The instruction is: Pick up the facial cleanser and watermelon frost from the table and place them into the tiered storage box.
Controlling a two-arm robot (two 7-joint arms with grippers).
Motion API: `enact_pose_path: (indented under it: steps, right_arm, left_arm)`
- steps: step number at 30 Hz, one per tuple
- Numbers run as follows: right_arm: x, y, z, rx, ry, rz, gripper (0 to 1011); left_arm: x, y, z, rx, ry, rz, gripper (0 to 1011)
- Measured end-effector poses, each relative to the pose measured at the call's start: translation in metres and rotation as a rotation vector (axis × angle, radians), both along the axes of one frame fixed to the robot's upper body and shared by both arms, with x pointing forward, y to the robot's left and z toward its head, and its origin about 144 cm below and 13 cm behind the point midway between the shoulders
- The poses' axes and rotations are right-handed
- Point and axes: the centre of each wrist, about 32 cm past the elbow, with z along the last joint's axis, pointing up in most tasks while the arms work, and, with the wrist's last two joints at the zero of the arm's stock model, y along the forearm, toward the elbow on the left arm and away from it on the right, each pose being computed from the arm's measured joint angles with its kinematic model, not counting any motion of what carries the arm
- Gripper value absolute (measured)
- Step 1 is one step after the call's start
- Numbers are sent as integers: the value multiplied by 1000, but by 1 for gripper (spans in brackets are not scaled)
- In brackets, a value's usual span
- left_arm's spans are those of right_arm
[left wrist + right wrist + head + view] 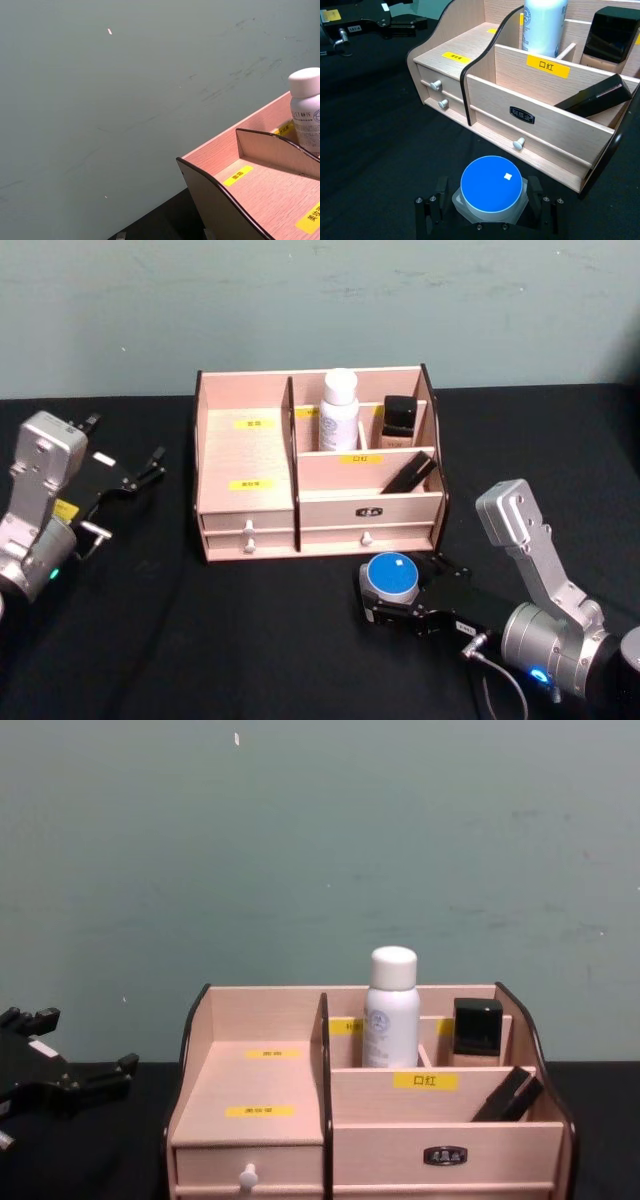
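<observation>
The jaws of the right gripper (pixel 489 189) stand open on the two sides of the blue-lidded jar (pixel 390 577), which I take to be one of the two task items; it sits low at the table (pixel 200 650), just on the near side of the tiered storage box (pixel 245 455), close to the front right drawer knob (pixel 519 144); whether it rests on the table or is raised a little, I cannot tell. The left gripper (pixel 128 472) hangs with jaws spread, left of the box and apart from it. A white bottle (pixel 339 408) stands upright in a far compartment, perhaps the other task item, though I cannot tell; to its right stands a dark-capped bottle (pixel 400 418), and a black stick (pixel 408 476) leans in the front right compartment. The risks, as I judge them: the jar is round and smooth-looking, so it could twist or slip if the hold is shallow; a forward move begun too low would strike the front wall or knob and shove the box; the right-hand compartments are crowded, so a wide jar could tip the bottle or jam on a divider; the bare left tier looks safer.
</observation>
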Motion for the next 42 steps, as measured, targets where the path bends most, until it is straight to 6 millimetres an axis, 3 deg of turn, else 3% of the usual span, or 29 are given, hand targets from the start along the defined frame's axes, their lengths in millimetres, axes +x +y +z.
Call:
enact_pose_path:
  steps: [6,19,42]
  right_arm:
    - [0,0,0,0,0,0,1003]
    - [0,0,0,0,-1,0,729]
    - [0,0,0,8,-4,5,729]
  left_arm:
    - [0,0,0,0,0,0,1001]
    - [0,0,0,0,0,0,1001]
    - [0,0,0,0,0,0,1001]
